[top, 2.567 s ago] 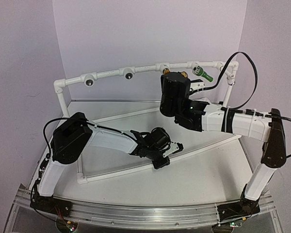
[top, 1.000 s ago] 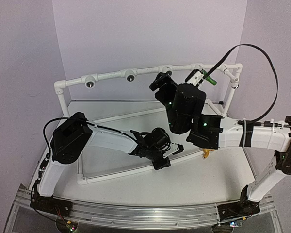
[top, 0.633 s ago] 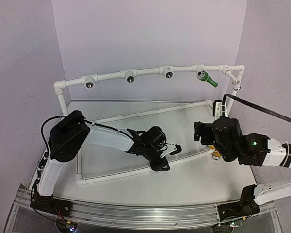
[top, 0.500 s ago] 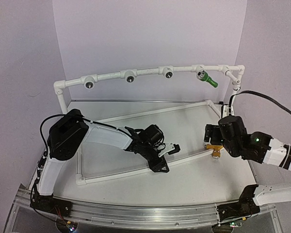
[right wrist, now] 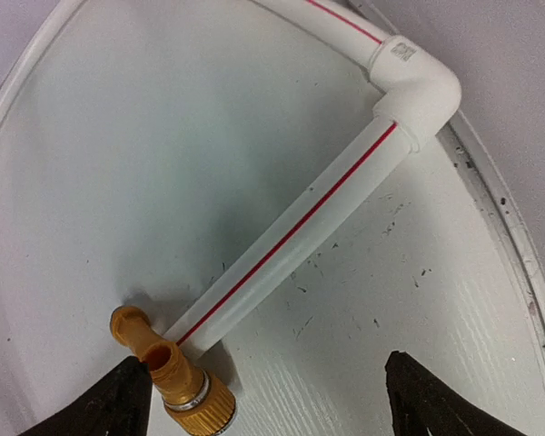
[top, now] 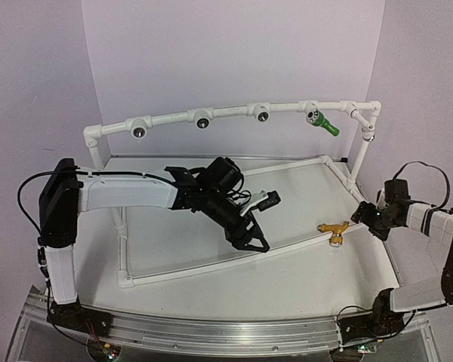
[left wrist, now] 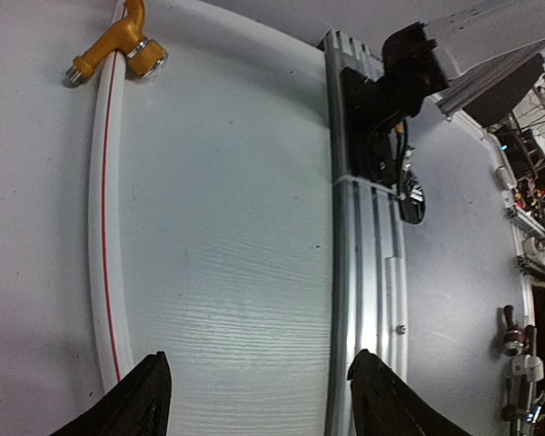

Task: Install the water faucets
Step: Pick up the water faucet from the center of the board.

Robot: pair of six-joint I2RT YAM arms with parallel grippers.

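Left gripper (top: 263,222): splayed, empty. Right gripper (right wrist: 277,400): splayed, empty, near yellow faucet (top: 332,228) touching low pipe (right wrist: 300,227). Green faucet (top: 323,121): in top rail (top: 230,111).

Left arm (top: 128,196) reaches across pipe frame (top: 170,118); left gripper (top: 263,222) spread wide, empty. Right arm (top: 430,222) folded beside frame; right gripper (right wrist: 263,400) likewise.

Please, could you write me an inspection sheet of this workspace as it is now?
Surface: white table, a few dark specks.
Job's things: green faucet sits in the pipe frame; yellow faucet lies loose, touching the low pipe; three sockets empty.
Clutter: nothing seen.
Grippers: left gripper and right gripper open, holding nothing.
Cables: black cables loop off both arms.
Surroundings: lilac walls.
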